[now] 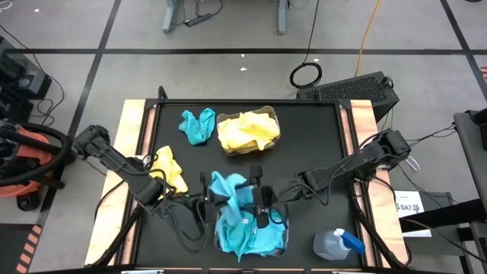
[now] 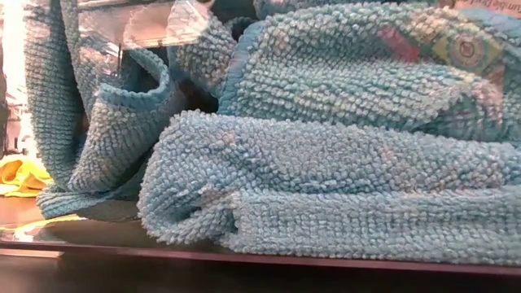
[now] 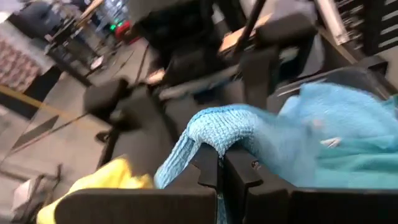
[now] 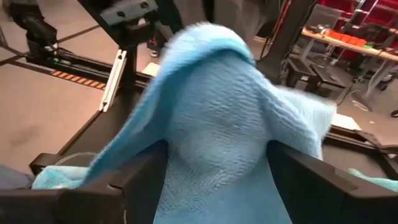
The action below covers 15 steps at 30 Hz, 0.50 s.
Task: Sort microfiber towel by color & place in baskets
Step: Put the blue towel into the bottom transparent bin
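Two dark hands meet over the blue-filled basket (image 1: pixel 283 242) at the bench's six o'clock: the left hand (image 1: pixel 207 204) pinched shut on a soft, limp blue towel (image 1: pixel 230 190), the right hand (image 1: pixel 263 205) spread wide around its folds (best gripped at a bunched edge).

Towels (image 1: pixel 245 232) in near basket (image 1: pixel 283 242)
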### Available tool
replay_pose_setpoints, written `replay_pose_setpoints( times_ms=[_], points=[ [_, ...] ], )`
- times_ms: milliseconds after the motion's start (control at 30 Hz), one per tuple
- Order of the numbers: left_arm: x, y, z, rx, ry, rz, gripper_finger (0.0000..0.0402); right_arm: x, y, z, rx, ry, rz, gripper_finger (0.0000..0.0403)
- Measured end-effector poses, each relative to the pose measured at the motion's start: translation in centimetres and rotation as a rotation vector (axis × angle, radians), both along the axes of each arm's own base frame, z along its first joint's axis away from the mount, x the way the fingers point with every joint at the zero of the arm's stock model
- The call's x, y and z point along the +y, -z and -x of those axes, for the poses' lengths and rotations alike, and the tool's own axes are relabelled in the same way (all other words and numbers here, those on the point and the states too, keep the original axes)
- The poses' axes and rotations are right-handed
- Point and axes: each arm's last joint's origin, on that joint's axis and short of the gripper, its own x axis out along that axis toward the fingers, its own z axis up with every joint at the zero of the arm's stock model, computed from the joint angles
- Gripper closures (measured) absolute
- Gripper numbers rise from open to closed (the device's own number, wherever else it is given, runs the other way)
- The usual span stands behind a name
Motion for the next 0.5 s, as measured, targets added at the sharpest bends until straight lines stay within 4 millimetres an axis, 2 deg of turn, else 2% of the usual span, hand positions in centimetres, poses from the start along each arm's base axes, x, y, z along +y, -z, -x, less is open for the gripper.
replay_pose_setpoints(
  times_ms=[233,500],
  points=[
    [-0.6,0.7,-1.6,0.0,0.124,0.035,0.04,1.0,1.0,-0.1,0.03,-0.019,-0.009,0.014],
    [-0.9,1.6,-3.2,0.002,0.239,0.068,0.04,2.0,0.9,0.2,0.016,-0.053,0.009,0.0203]
  ],
)
